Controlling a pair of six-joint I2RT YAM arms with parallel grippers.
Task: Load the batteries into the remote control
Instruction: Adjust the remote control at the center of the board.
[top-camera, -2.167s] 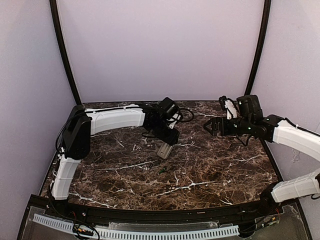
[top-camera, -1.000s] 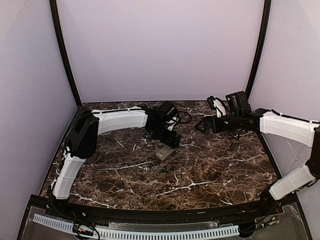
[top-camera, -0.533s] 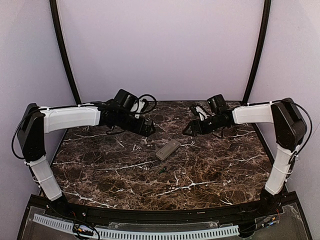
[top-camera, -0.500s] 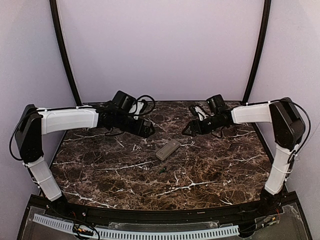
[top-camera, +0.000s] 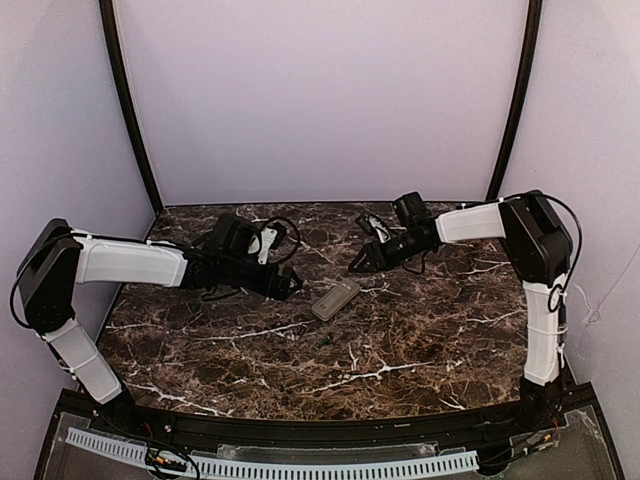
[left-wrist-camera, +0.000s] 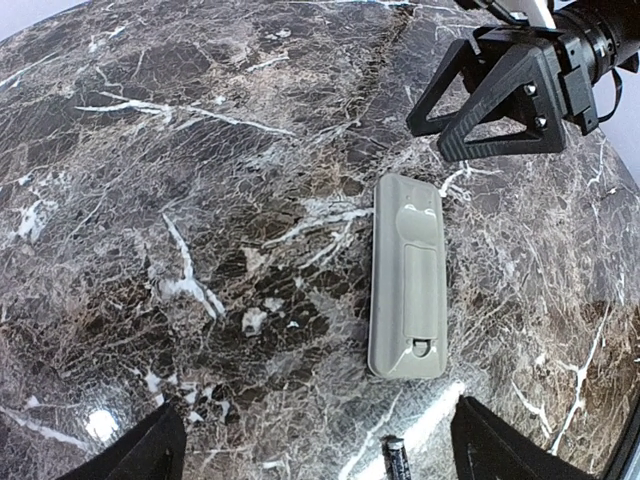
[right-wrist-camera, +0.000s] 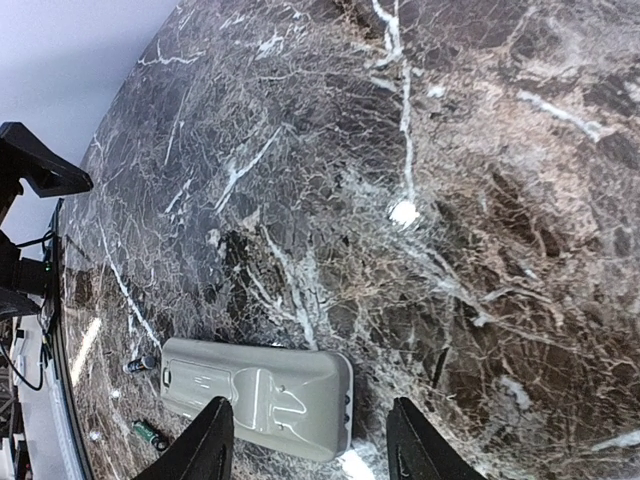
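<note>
The remote control (top-camera: 335, 298) lies flat in the middle of the table with its greyish back up and the battery cover on, also seen in the left wrist view (left-wrist-camera: 408, 275) and the right wrist view (right-wrist-camera: 260, 395). A slim dark battery (left-wrist-camera: 396, 462) lies just off its near end; batteries (top-camera: 325, 342) show as a dark speck from above, and a green-tinted battery (right-wrist-camera: 150, 432) lies beside another battery (right-wrist-camera: 140, 365). My left gripper (top-camera: 293, 285) (left-wrist-camera: 315, 460) hovers open left of the remote. My right gripper (top-camera: 358, 266) (right-wrist-camera: 310, 445) hangs open above its far end, holding nothing.
Dark veined marble table (top-camera: 430, 340) with purple walls on three sides. Black curved frame posts (top-camera: 128, 110) stand at the back corners. A white slotted strip (top-camera: 270, 466) runs along the near edge. Both arms reach in low from the sides.
The left gripper has let the remote lie on the table and drawn back to the left. The right gripper has swung left and down towards the remote's far end, its jaws narrower.
</note>
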